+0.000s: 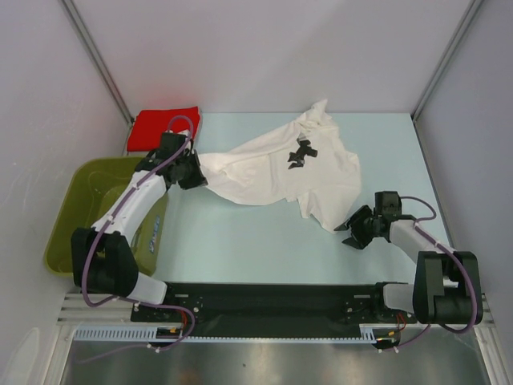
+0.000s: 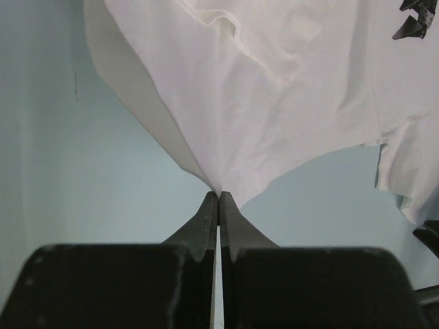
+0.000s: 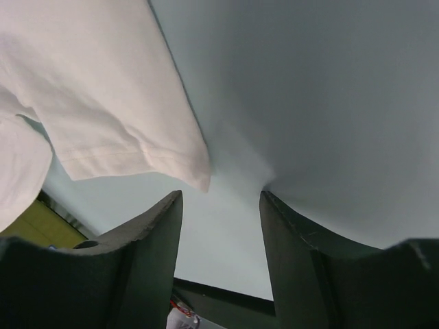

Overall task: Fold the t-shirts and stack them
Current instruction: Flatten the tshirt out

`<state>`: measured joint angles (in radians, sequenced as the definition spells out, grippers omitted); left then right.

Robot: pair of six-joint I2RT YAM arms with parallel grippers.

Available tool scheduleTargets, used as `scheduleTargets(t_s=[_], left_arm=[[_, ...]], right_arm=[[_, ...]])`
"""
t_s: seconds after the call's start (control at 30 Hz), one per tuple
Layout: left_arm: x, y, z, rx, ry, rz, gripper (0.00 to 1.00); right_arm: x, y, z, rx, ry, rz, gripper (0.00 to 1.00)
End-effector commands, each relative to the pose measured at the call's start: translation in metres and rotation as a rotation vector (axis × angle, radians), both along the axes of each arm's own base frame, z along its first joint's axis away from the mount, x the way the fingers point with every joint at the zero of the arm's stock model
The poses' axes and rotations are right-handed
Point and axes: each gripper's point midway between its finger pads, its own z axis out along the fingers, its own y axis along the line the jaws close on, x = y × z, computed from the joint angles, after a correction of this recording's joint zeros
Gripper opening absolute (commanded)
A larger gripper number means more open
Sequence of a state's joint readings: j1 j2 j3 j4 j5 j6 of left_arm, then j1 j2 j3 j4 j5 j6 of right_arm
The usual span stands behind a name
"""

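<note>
Fingers first: left gripper [image 1: 195,178] is pinched tight on the left edge of the white t-shirt [image 1: 280,164], right gripper [image 1: 353,230] has its jaws apart w/ nothing between them.

Top view: white tee is spread out rumpled across the middle/back of the light blue table [image 1: 256,249], a small black printed shape [image 1: 301,153] showing near its center. Its left corner is pulled out to a point where the left gripper has it. Right gripper sits just beside the shirt's near-right corner, low over the table; can't tell from here if it touches the cloth. Red t-shirt [image 1: 163,127] lies folded flat at the back-left corner, right behind the left gripper. Olive-green basket [image 1: 80,208] sits off the left side, the left arm reaching over it.

Left wrist view: both fingers [image 2: 206,223] pressed together, the white cloth fanning out from their tips. Bit of black print [image 2: 413,20] at top right. Table visible on both sides under the raised fabric.

Right wrist view: two dark fingers [image 3: 147,226] stand apart, bare table in the gap. A hemmed edge of the white tee [image 3: 103,103] hangs at upper left, its corner just above and between the fingertips, not gripped. Sliver of the green basket [image 3: 34,229] at far left.
</note>
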<state>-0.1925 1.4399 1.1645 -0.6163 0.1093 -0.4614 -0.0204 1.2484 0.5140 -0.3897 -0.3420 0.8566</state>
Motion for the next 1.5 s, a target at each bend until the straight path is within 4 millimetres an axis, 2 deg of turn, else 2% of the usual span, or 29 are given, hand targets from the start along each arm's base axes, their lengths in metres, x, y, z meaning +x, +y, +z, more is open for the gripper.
scheduleTargets(t_s=[0.0, 0.13, 0.23, 0.3, 0.37, 0.57, 0.8, 0.9, 0.97, 1.0, 1.07, 1.1, 1.17, 1.2, 1.27, 1.3, 1.37, 1.4, 1.43, 1.47], left_arm=[[0.002, -0.009, 0.007, -0.005, -0.023, -0.101, 0.00], [0.000, -0.008, 0.000, 0.001, -0.013, -0.108, 0.00], [-0.003, -0.012, -0.003, -0.024, -0.003, -0.115, 0.00], [-0.002, -0.012, -0.003, -0.025, -0.009, -0.115, 0.00], [-0.001, -0.011, -0.005, -0.022, -0.002, -0.114, 0.00], [0.001, -0.014, -0.003, -0.039, -0.003, -0.116, 0.00], [-0.001, -0.012, -0.004, -0.034, -0.004, -0.110, 0.00], [-0.002, -0.011, -0.004, -0.032, -0.006, -0.107, 0.00], [-0.002, -0.011, -0.003, -0.034, -0.008, -0.106, 0.00], [-0.002, -0.011, -0.003, -0.033, -0.008, -0.103, 0.00], [-0.001, -0.010, 0.002, -0.033, -0.023, -0.098, 0.00], [-0.001, -0.009, 0.004, -0.028, -0.030, -0.092, 0.00], [0.001, -0.007, 0.009, -0.029, -0.043, -0.074, 0.00], [0.003, -0.007, 0.013, -0.032, -0.056, -0.069, 0.00], [0.008, -0.005, 0.020, -0.041, -0.079, -0.046, 0.00], [0.013, -0.005, 0.026, -0.043, -0.097, -0.036, 0.00], [0.021, -0.005, 0.033, -0.065, -0.117, -0.011, 0.00], [0.026, -0.007, 0.040, -0.078, -0.135, -0.006, 0.00], [0.032, -0.010, 0.045, -0.095, -0.154, -0.007, 0.00], [0.035, -0.014, 0.051, -0.123, -0.164, -0.002, 0.00]], right_arm=[[0.015, 0.004, 0.000, 0.026, -0.045, -0.043, 0.54], [0.020, 0.002, -0.006, 0.034, -0.055, -0.107, 0.49], [0.020, 0.001, -0.011, 0.039, -0.054, -0.148, 0.39], [0.019, -0.002, -0.015, 0.030, -0.041, -0.167, 0.37], [0.011, 0.004, -0.020, 0.024, -0.017, -0.148, 0.36], [0.004, 0.012, -0.029, 0.051, 0.018, -0.137, 0.33], [0.002, 0.000, -0.035, -0.017, 0.022, -0.161, 0.31], [0.006, -0.002, -0.037, -0.020, 0.017, -0.157, 0.21], [0.013, -0.003, -0.035, -0.021, -0.001, -0.148, 0.04], [0.014, -0.003, -0.036, -0.024, 0.002, -0.146, 0.00], [0.019, -0.004, -0.030, -0.029, -0.009, -0.128, 0.00], [0.034, -0.005, -0.016, -0.034, -0.050, -0.115, 0.00], [0.037, -0.009, 0.003, -0.074, -0.067, -0.088, 0.00], [0.056, -0.016, 0.026, -0.104, -0.130, -0.100, 0.00], [0.068, -0.022, 0.060, -0.138, -0.206, -0.100, 0.00], [0.086, -0.042, 0.086, -0.172, -0.277, -0.151, 0.00], [0.104, -0.055, 0.114, -0.197, -0.349, -0.177, 0.00], [0.114, -0.068, 0.125, -0.213, -0.375, -0.203, 0.00], [0.134, -0.078, 0.157, -0.218, -0.453, -0.222, 0.00], [0.145, -0.084, 0.164, -0.222, -0.471, -0.227, 0.00]])
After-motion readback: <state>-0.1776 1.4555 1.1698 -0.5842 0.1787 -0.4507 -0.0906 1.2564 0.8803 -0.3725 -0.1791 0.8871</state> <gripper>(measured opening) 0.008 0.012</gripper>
